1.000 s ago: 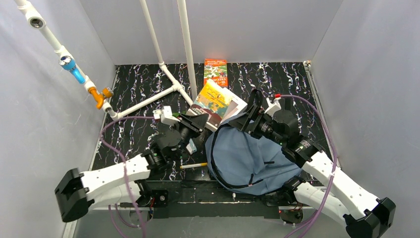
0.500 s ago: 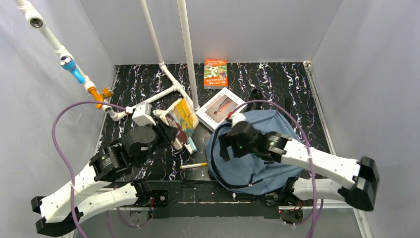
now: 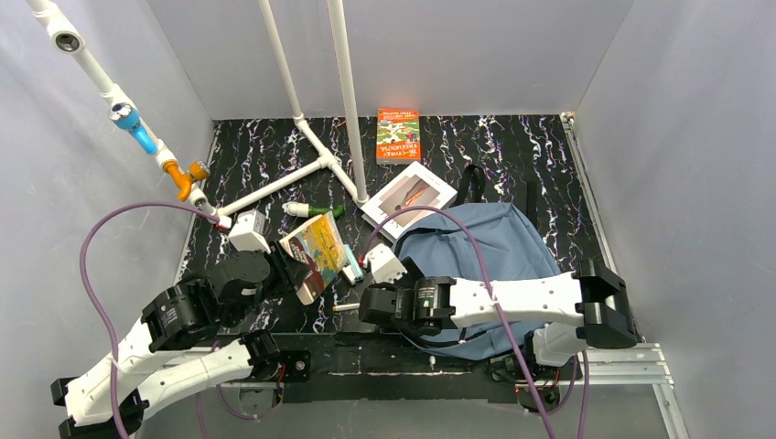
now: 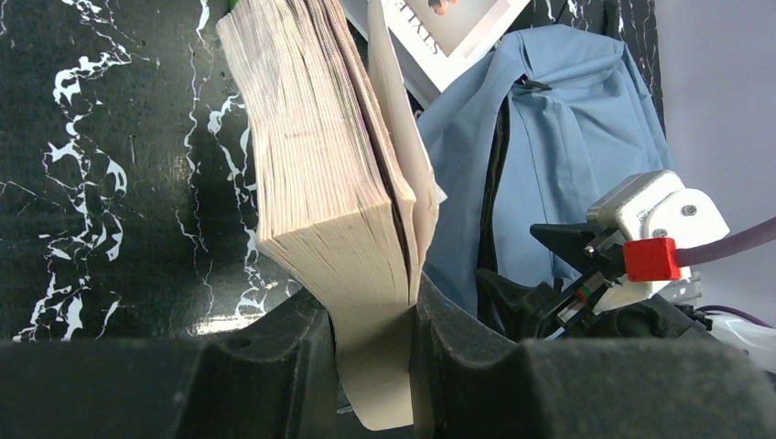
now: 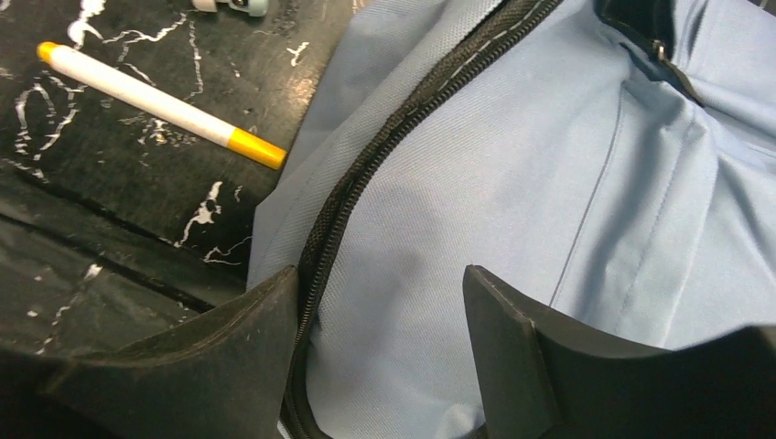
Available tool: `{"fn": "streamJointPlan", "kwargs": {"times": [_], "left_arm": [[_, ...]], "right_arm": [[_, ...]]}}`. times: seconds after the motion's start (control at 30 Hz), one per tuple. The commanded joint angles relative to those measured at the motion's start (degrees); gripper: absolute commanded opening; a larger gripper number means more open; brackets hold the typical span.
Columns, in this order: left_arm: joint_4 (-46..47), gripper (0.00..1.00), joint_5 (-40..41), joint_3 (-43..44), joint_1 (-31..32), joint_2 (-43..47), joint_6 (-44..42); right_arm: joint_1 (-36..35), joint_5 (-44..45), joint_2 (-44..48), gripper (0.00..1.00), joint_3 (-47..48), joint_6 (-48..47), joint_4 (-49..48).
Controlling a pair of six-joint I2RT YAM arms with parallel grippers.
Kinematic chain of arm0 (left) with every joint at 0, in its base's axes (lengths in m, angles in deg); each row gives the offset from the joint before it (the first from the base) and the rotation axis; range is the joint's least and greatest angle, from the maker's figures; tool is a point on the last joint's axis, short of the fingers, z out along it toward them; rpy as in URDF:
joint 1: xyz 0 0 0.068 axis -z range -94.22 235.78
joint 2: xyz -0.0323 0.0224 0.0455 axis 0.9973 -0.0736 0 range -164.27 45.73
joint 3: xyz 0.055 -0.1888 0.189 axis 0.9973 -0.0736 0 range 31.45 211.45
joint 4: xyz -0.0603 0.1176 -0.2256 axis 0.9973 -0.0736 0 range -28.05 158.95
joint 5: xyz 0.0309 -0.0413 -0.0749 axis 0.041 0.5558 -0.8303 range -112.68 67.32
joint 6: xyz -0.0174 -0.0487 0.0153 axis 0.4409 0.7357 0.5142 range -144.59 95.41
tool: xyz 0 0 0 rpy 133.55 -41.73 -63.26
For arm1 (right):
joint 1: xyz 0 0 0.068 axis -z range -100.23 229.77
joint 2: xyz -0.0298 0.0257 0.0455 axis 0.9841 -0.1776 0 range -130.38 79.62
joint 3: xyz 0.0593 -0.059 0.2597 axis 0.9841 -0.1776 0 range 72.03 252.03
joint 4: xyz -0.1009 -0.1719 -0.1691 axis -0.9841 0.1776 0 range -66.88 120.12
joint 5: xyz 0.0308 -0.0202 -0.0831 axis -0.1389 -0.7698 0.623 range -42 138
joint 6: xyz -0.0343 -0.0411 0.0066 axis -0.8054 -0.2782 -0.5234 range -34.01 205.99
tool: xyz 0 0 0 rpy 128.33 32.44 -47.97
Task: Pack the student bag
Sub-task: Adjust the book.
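Note:
The slate-blue student bag (image 3: 485,247) lies flat at the table's near right, its dark zipper line (image 5: 384,146) running along its left edge. My left gripper (image 3: 295,271) is shut on a thick paperback with a yellow-green cover (image 3: 316,247), held above the table left of the bag; in the left wrist view its page block (image 4: 320,174) stands between my fingers (image 4: 371,361). My right gripper (image 3: 373,306) is open and low over the bag's near-left edge; its jaws (image 5: 384,315) straddle blue fabric beside the zipper, holding nothing.
A white book (image 3: 409,197) lies by the bag's top-left corner and an orange book (image 3: 398,135) at the back. A white-and-yellow marker (image 3: 359,305) lies near the front edge; a green-and-white object (image 3: 311,209) and white pipe frame (image 3: 311,151) are behind.
My left gripper carried the paperback toward the near edge. My right gripper came down to the bag's near-left edge. A green-and-white object now shows behind the book.

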Motion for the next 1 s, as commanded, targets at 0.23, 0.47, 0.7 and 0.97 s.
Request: {"fn": "streamJointPlan", "kwargs": {"times": [0.23,0.47,0.7,0.97], "left_arm": [[2.5,0.0,-1.7,0.2,-0.1,0.8,2.3],[3.4,0.0,-6.2,2.3,-0.1,-0.3,1.3],[4.4,0.0,-11.3,5.4,-0.1,-1.9,-1.0],[14.2,0.0,-25.6,3.3,-0.1,-6.5,-2.5]], "right_arm": [[-1.5,9.0,-3.7,0.7,-1.1,4.6,2.2],[-1.5,13.5,-1.7,0.57,-5.9,5.1,-6.1],[-1.5,16.3,6.4,0.01,-7.2,1.6,-9.1],[-1.3,16.6,22.5,0.01,-8.5,-4.0,-7.0]]}}
